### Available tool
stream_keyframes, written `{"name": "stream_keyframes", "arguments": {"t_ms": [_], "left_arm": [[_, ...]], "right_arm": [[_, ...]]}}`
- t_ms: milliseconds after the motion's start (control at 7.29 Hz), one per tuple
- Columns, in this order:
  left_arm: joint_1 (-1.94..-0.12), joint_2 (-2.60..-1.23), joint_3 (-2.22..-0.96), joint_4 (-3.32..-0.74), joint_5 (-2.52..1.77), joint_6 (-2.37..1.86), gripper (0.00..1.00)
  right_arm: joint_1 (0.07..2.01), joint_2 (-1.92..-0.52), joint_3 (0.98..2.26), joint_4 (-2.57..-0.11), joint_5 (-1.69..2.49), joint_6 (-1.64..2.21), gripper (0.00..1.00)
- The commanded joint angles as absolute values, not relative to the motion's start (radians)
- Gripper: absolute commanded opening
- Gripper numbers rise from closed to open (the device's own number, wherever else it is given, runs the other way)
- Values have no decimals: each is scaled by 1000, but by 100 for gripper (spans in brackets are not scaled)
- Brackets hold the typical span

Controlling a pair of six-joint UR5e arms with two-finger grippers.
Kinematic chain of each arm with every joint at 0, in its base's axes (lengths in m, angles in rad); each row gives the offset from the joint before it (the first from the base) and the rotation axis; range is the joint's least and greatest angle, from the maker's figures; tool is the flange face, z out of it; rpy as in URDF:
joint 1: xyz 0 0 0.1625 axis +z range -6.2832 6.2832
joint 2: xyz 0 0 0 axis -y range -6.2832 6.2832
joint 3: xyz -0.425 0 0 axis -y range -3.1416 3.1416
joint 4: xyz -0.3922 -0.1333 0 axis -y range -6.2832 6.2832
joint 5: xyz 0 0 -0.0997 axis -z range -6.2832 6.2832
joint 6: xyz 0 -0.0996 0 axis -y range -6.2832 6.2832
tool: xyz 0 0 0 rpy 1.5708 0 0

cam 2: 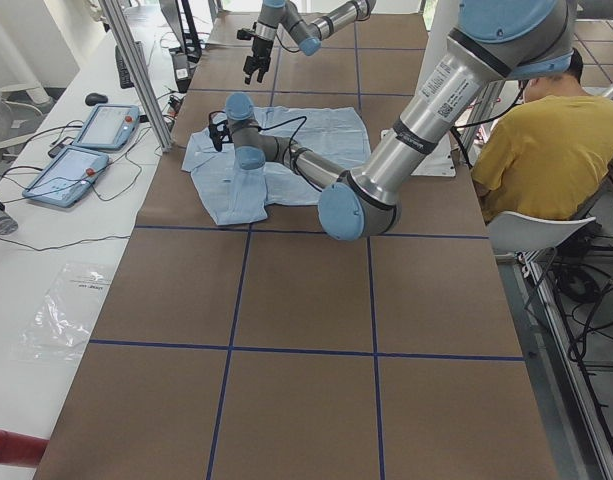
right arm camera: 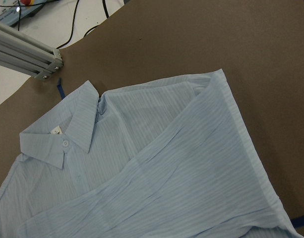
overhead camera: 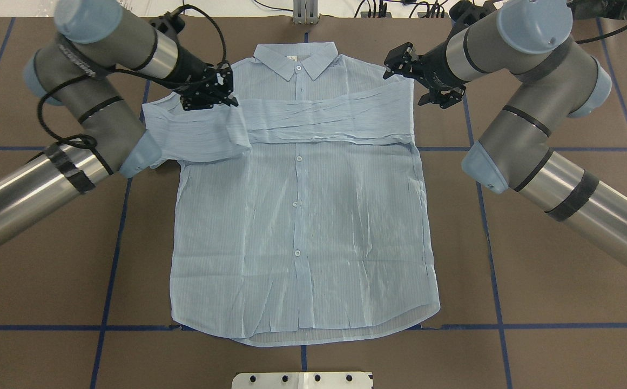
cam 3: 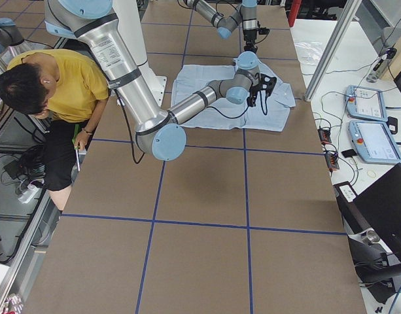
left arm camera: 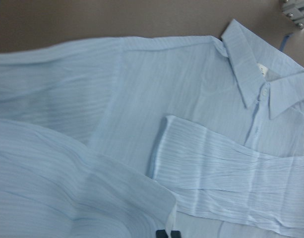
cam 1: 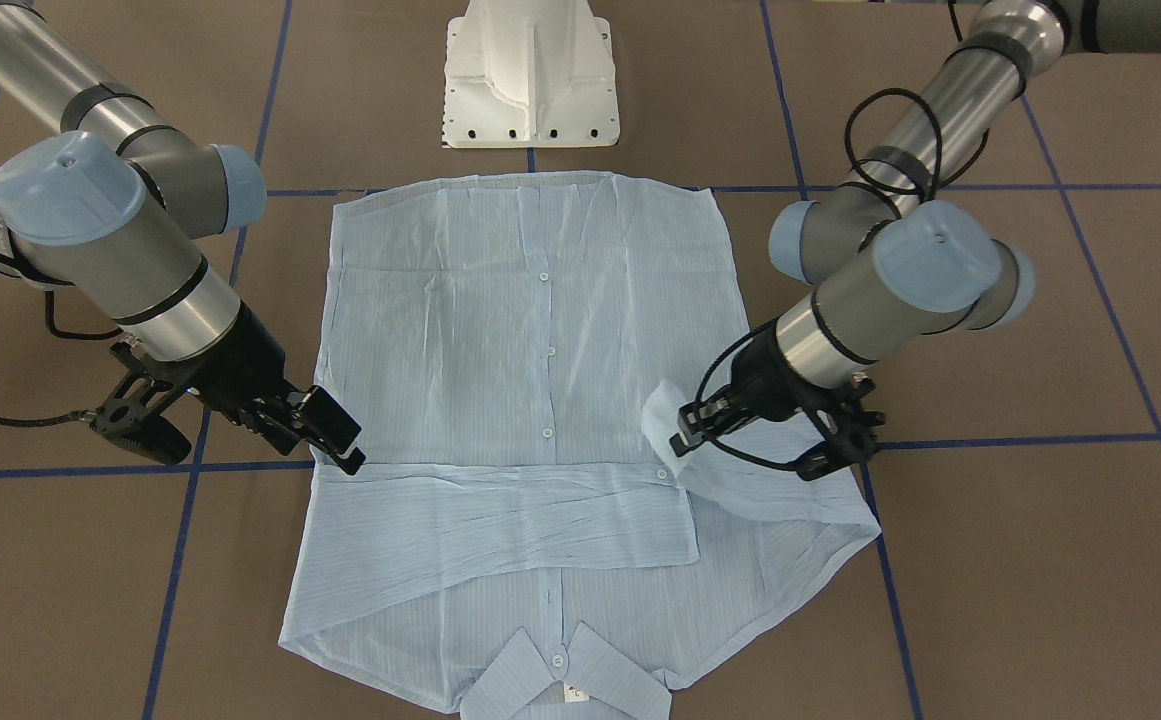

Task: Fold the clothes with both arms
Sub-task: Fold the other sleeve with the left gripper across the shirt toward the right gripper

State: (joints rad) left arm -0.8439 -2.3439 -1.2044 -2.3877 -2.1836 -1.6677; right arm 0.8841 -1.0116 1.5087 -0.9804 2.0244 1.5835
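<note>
The pale blue striped shirt (overhead camera: 297, 227) lies flat, buttoned side up, with its collar (overhead camera: 296, 54) at the far edge. Its left sleeve (overhead camera: 335, 116) lies folded across the chest. My left gripper (overhead camera: 209, 96) is shut on the cuff of the right sleeve (overhead camera: 194, 135) and holds it lifted over the shirt's right shoulder; it also shows in the front view (cam 1: 682, 432). Its shut fingertips (left arm camera: 165, 233) show in the left wrist view. My right gripper (overhead camera: 399, 59) hovers open and empty at the shirt's left shoulder, beside the shirt's edge in the front view (cam 1: 345, 445).
The white pedestal base (cam 1: 532, 75) stands at the robot's side of the brown table, which is marked with blue tape lines (overhead camera: 113, 259). A person in yellow (cam 2: 546, 150) sits by the base. Control tablets (cam 2: 86, 150) lie beyond the table's far edge by an aluminium post (right arm camera: 28, 54).
</note>
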Motion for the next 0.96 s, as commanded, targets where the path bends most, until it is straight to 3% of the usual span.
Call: {"name": "stream_keyframes", "arguments": {"t_ms": [0,412,823], "left_arm": [[-778,-2454,-1120,-2398,-2068,-1704,0],[-733,-2574,-1044,-2398,-2040,-1750,0],[-693,-2589,-1039,-2398,-2006,-1750,0]], "right_arm": [[885,-1031,1509,-963,2023,1583,99],[881,-1038,1502,-957,2020,1582,99],[887,-1046,1506,-957,2025,1580,99]]}}
